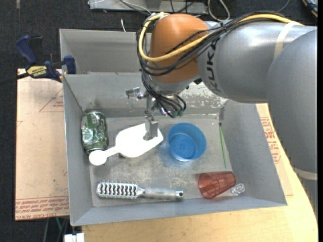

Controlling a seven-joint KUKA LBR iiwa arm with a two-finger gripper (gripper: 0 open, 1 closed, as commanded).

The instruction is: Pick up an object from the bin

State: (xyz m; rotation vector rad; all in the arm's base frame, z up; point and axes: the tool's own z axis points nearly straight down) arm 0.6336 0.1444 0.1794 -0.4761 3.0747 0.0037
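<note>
My gripper [151, 130] hangs under the orange wrist cover in the middle of the bin, its fingertip down at the right end of a white plastic scoop [132, 142]. The scoop lies flat, its round handle end pointing to the lower left. Just right of the gripper sits a blue round cup [186, 142], seen from above. A crushed green can [94, 130] lies left of the scoop by the bin's left wall.
A silver hairbrush [137, 191] lies along the bin's front wall. At the front right corner a red translucent cup [216, 184] lies on its side. The arm covers the bin's back right part.
</note>
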